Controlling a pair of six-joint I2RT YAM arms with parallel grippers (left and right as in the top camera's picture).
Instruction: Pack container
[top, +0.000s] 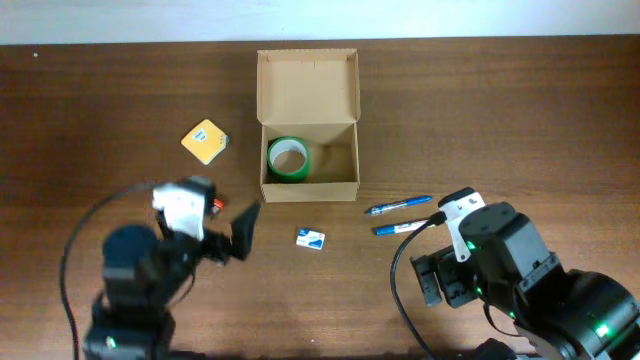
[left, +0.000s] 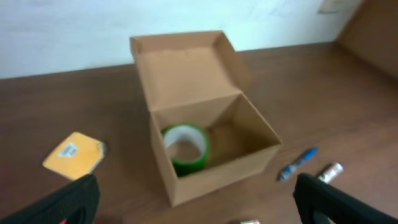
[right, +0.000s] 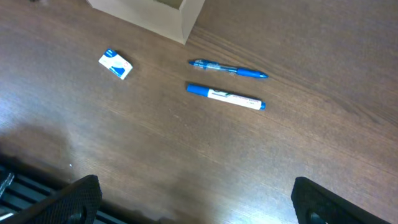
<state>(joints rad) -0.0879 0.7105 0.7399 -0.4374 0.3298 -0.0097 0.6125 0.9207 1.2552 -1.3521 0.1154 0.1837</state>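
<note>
— Dark wood table (top: 500, 110) is shown, with the box (top: 310, 190) set at its far middle, lid open. How much is judged packed?
— One item only: the tape (top: 290, 176) is seen inside, against the left wall. Five things lie outside: the yellow pad (top: 205, 141) to the left of the box, a red object by the left gripper, the eraser (top: 310, 239) near its front, and the pen (top: 400, 206) and marker (top: 402, 228) side by side at the right front. The task is judged barely begun.
— And the fingers?
— Both pairs are spread wide. Nothing is held or touched by the left gripper (left: 196, 199), which is aimed at the box, nor by the right gripper (right: 196, 193), which is aimed toward the pen and marker.
</note>
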